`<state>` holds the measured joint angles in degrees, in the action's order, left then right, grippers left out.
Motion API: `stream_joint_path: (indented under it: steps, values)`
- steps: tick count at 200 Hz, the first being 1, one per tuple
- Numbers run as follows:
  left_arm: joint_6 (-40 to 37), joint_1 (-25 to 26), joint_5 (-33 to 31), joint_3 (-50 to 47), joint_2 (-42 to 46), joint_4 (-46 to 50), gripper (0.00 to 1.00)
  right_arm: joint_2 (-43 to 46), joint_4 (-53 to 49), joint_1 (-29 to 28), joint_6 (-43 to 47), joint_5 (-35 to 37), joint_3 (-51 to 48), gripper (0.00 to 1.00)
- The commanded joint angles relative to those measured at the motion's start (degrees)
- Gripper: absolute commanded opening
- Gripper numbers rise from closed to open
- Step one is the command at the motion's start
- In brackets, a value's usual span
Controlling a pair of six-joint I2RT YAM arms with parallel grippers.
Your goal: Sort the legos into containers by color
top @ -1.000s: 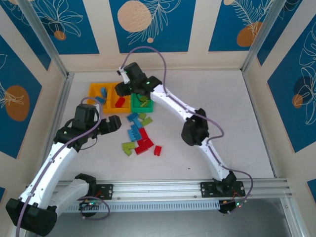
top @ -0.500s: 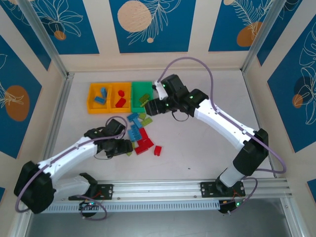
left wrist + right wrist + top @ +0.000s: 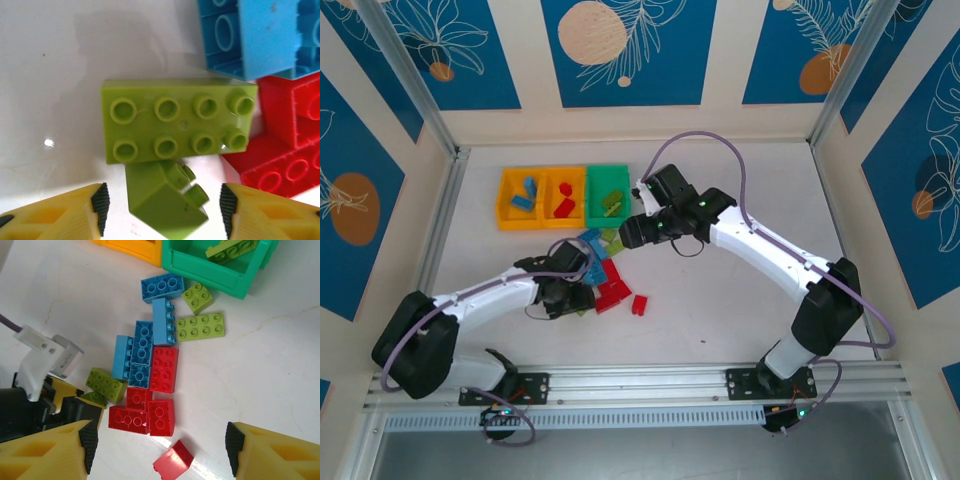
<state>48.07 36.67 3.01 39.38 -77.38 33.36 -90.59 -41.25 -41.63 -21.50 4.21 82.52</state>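
- On the counter [image 3: 750,300], three joined bins [image 3: 544,195] sit far left, partly filled.
- Loose bricks [image 3: 603,272] cluster just beside them.
- My right end effector [image 3: 160,447] hovers wide and empty.
- My left end effector [image 3: 163,207] straddles a small green brick [image 3: 155,190], part-open, with its pads clear of the brick. Next I'd pinch, lift and carry it to the green bin [image 3: 607,169].

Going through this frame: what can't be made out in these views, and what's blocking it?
Top external: the left gripper covers the lime bricks beneath it; their layout is hidden.
Right wrist: the green bin is cut by the top edge, so its contents cannot be counted.
Left wrist: the blue brick and red bricks run off the right edge; their full length is unknown.
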Motion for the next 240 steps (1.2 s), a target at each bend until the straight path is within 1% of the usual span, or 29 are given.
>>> stream_joint_path:
  steps: [1,27,58,107,142,163,179,199,211,223,240]
  values:
    - [0.03,0.58,-2.03,-0.79,-1.77,-1.1,0.56,-0.9,-0.84,-0.62,-0.77,-1.39,2.19,0.71]
    - [-0.06,0.49,-3.0,-0.84,-2.59,-0.95,0.49,-0.74,-1.41,-0.8,-0.89,-0.96,2.12,0.71]
    - [-0.48,0.34,-3.75,-0.7,-2.61,-0.02,0.38,-0.55,-1.61,-1.04,-1.22,-0.96,1.77,0.71]
    - [-0.91,0.41,-3.84,0.8,1.61,2.94,0.3,-0.56,-1.79,-1.18,-1.71,-1.49,2.48,0.71]
    - [-3.23,0.4,-5.07,6.79,6.33,8.4,0.24,0.18,-1.69,-1.24,-2.81,-1.5,3.39,0.71]
    - [-5.67,0.35,-7.12,12.85,6.26,9.88,0.23,1.15,-1.21,-1.05,-4.33,-0.02,3.94,0.71]
    - [-8.54,-0.28,-8.95,17.91,3.19,7.62,0.23,2.09,-0.54,-0.74,-6.27,2.84,3.89,0.71]
    - [-12.75,-2.38,-10.97,26.2,-5.02,4.45,0.22,3.2,-0.25,0.0,-10.52,11.63,2.97,0.71]
    - [-14.72,-3.76,-12.65,31.04,-10.46,1.68,0.22,3.68,-0.74,0.76,-12.9,15.38,2.28,0.71]
    - [-16.37,-5.71,-12.52,35.86,-16.12,-1.54,0.22,4.41,-0.62,1.72,-14.38,16.6,1.25,0.71]
    - [-18.14,-8.09,-12.84,44.43,-25.0,-3.3,0.21,5.24,-0.58,2.76,-15.68,15.9,0.04,0.71]
